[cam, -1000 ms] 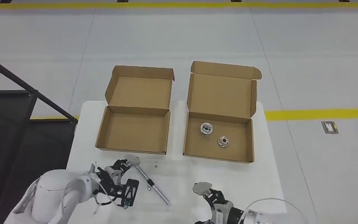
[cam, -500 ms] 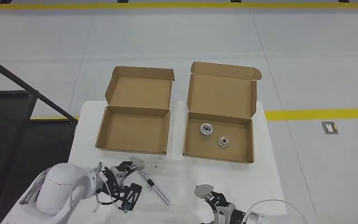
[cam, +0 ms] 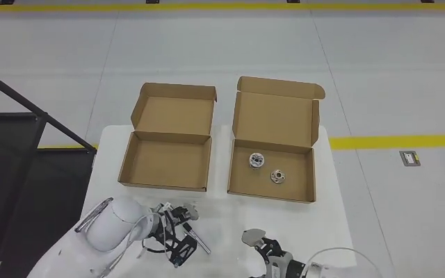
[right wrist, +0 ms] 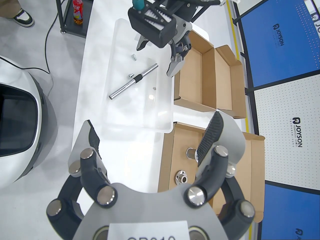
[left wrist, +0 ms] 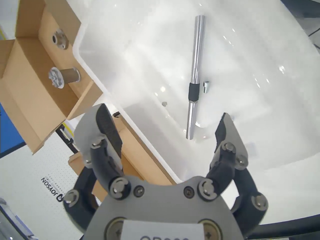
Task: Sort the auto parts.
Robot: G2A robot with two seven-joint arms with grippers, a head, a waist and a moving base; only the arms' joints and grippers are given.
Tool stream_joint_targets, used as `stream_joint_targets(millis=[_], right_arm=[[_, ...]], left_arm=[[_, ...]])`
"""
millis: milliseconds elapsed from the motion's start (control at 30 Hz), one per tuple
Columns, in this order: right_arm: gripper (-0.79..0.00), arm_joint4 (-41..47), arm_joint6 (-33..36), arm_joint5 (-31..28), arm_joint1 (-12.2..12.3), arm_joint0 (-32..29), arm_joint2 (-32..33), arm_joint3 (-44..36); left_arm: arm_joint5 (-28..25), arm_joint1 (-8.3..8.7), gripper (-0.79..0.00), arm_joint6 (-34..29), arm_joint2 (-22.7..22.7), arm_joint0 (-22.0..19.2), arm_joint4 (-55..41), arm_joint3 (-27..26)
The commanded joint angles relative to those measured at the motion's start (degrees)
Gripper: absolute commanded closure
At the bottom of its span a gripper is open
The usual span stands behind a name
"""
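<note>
Left gripper [left wrist: 163,121]: fingers apart, empty, poised over one end of the slim polished steel rod with a black band [left wrist: 195,76]. The rod lies flat in the clear plastic tray [right wrist: 142,111], at 6 o'clock from the empty brown cardboard box [cam: 165,161]. Judged stiff, light, slippery and prone to roll; grip across the black band. Right gripper [right wrist: 153,123]: fingers apart, empty, at 6 o'clock from the second brown cardboard box [cam: 292,163] holding two round metal hubs [cam: 256,159].
</note>
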Motion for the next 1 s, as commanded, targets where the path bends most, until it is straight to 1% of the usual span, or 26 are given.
stream_joint_targets(millis=[0,33,133,300,367,533,567,600,700,800,867,967], right_arm=[[-0.785,0.0,0.0,0.0,0.0,0.0,0.0,0.0],[-0.785,0.0,0.0,0.0,0.0,0.0,0.0,0.0],[-0.785,0.0,0.0,0.0,0.0,0.0,0.0,0.0],[-0.785,0.0,0.0,0.0,0.0,0.0,0.0,0.0],[-0.785,0.0,0.0,0.0,0.0,0.0,0.0,0.0],[-0.785,0.0,0.0,0.0,0.0,0.0,0.0,0.0],[-0.785,0.0,0.0,0.0,0.0,0.0,0.0,0.0],[-0.785,0.0,0.0,0.0,0.0,0.0,0.0,0.0],[-0.785,0.0,0.0,0.0,0.0,0.0,0.0,0.0],[-0.785,0.0,0.0,0.0,0.0,0.0,0.0,0.0],[-0.785,0.0,0.0,0.0,0.0,0.0,0.0,0.0],[-0.785,0.0,0.0,0.0,0.0,0.0,0.0,0.0]], left_arm=[[0.0,-0.67,-0.760,-0.3,4.2,-3.7,-1.0,3.2],[0.0,-1.01,-0.720,-0.2,6.0,-5.1,-1.7,4.4],[0.0,-2.03,-0.739,-0.8,10.9,-9.4,-3.9,7.6],[0.0,-3.62,-0.696,-3.1,18.4,-15.1,-9.4,12.9],[0.0,-4.12,-0.702,-4.2,21.2,-17.1,-12.0,14.7],[0.0,-5.26,-0.613,-7.7,28.4,-21.9,-18.2,18.5],[0.0,-5.51,-0.588,-8.3,29.9,-22.8,-19.4,19.0],[0.0,-5.75,-0.542,-9.1,31.2,-23.8,-20.6,19.6],[0.0,-6.39,-0.508,-11.8,35.2,-26.5,-24.3,21.1],[0.0,-6.84,-0.529,-14.5,38.6,-28.9,-28.3,21.9],[0.0,-6.98,-0.557,-16.3,40.4,-30.4,-30.9,22.3],[0.0,-7.04,-0.557,-18.4,40.4,-30.1,-32.7,22.0]])
